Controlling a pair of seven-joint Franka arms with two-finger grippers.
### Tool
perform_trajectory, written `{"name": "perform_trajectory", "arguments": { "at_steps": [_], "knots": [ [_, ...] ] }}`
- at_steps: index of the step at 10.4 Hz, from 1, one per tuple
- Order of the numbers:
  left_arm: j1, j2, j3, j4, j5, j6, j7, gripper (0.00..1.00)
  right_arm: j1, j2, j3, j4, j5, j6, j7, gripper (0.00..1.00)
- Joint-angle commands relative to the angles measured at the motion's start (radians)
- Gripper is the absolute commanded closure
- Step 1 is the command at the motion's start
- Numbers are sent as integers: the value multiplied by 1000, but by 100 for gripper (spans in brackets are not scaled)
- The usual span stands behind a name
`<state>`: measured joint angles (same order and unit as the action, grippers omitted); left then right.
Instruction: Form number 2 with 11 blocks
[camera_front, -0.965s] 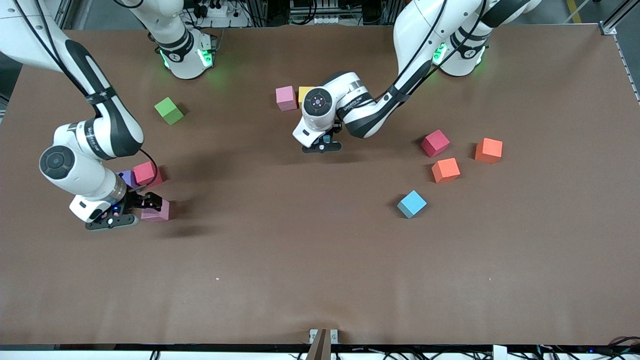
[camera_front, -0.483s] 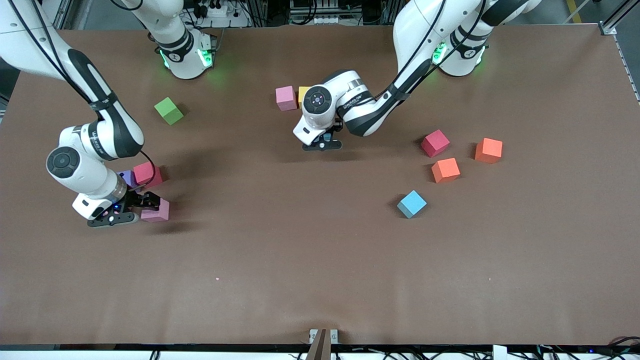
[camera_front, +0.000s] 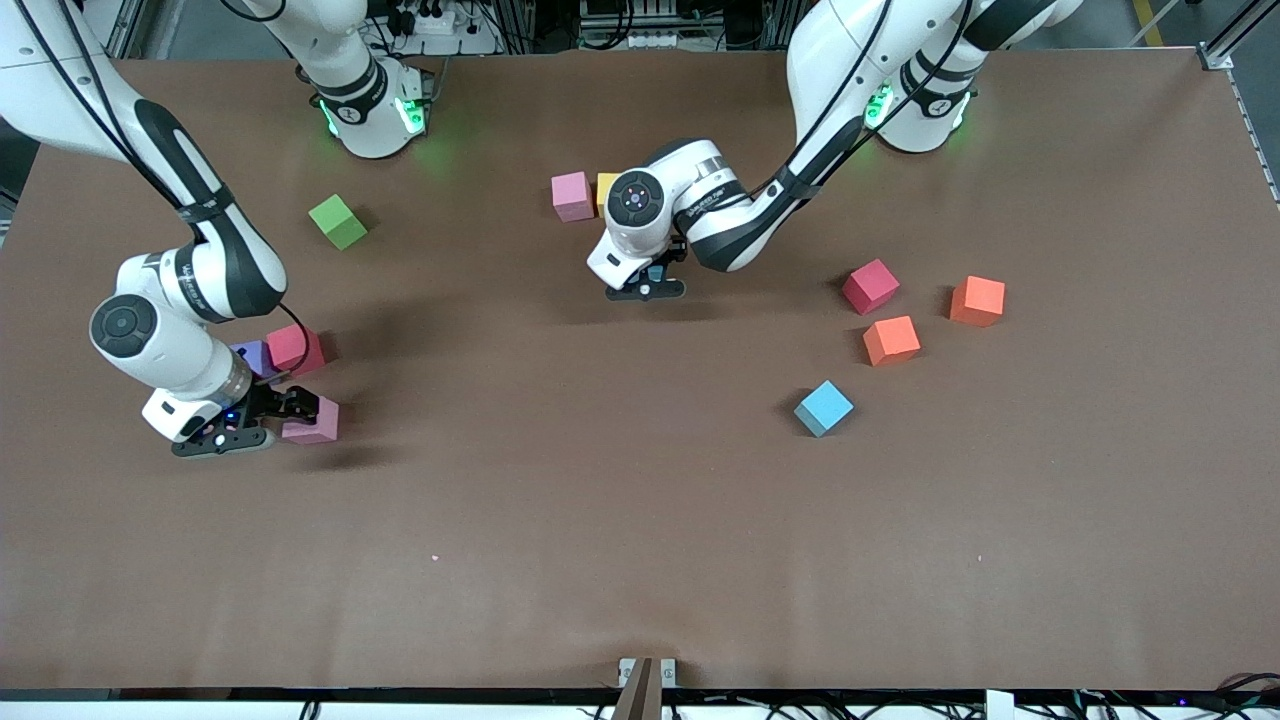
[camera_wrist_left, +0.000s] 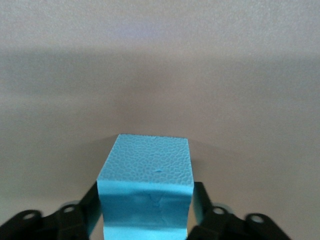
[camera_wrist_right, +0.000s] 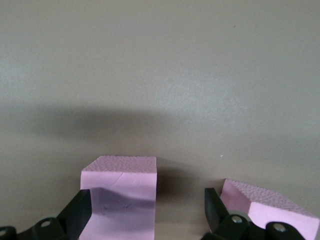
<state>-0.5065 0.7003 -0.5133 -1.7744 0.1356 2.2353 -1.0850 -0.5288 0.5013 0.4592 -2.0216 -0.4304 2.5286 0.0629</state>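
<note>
The left hand straddles a light blue block, grip unclear; the right hand, spread, flanks a pink block.

We note the left gripper low at mid-table, just nearer the camera than a pink and yellow block. The right gripper sits beside another pink block; the green cube lies apart.

Wide bare table lies nearer the front camera. Pink cube, red cube and purple cube crowd the right pincer.
</note>
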Motion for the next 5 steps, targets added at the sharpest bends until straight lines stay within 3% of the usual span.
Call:
{"name": "perform_trajectory", "arguments": {
  "at_steps": [1,5],
  "knots": [
    [5,-53,2,0,13,-37,-27,0,0,-7,4,20,4,-8,17,0],
    [113,-172,2,36,-22,-151,-29,0,13,11,2,17,53,-7,28,0]
  ]
}}
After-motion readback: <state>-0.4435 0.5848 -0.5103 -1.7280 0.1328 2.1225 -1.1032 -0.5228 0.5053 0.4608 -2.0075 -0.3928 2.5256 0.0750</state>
